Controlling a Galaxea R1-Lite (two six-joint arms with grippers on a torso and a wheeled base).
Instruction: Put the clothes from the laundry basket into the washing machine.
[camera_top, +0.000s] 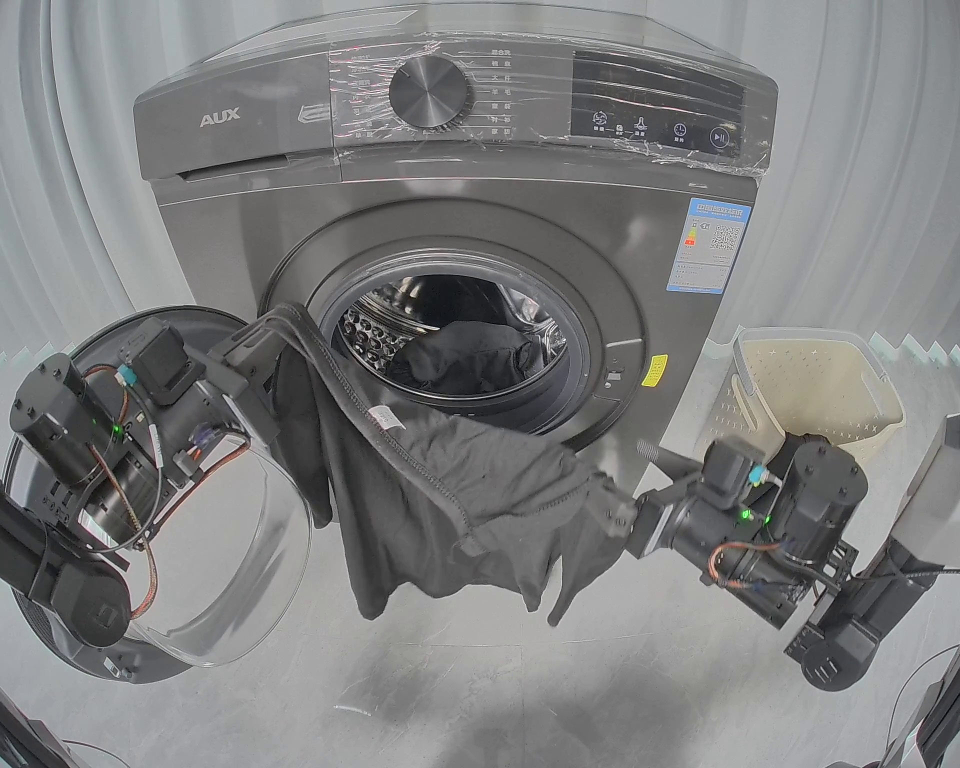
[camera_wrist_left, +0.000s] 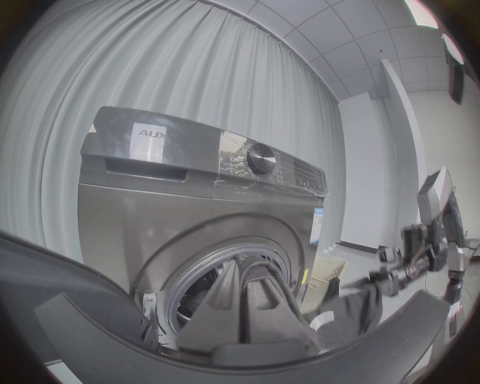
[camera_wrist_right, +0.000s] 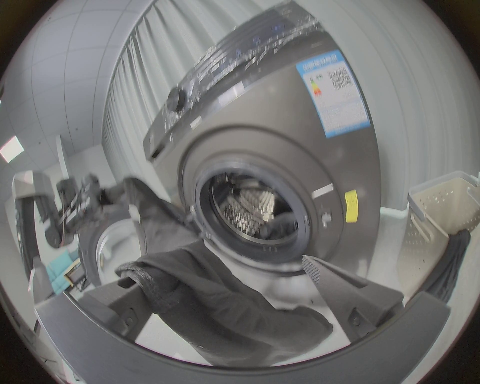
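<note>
A dark garment (camera_top: 430, 480) hangs stretched between my two grippers in front of the washing machine (camera_top: 450, 200), below its open drum (camera_top: 455, 335). My left gripper (camera_top: 265, 335) is shut on the garment's upper edge (camera_wrist_left: 252, 267) beside the porthole. My right gripper (camera_top: 635, 490) is lower and to the right, its fingers spread open. The cloth (camera_wrist_right: 220, 305) drapes over one finger, while the other finger (camera_wrist_right: 345, 285) is bare. A second dark garment (camera_top: 465, 355) lies inside the drum. The cream laundry basket (camera_top: 815, 385) stands right of the machine, with dark cloth (camera_wrist_right: 450, 265) hanging over its rim.
The machine's round door (camera_top: 200, 560) is swung open to the left, just under my left arm. Grey curtains hang behind the machine. Bare floor (camera_top: 480, 690) lies in front of it, under the hanging garment.
</note>
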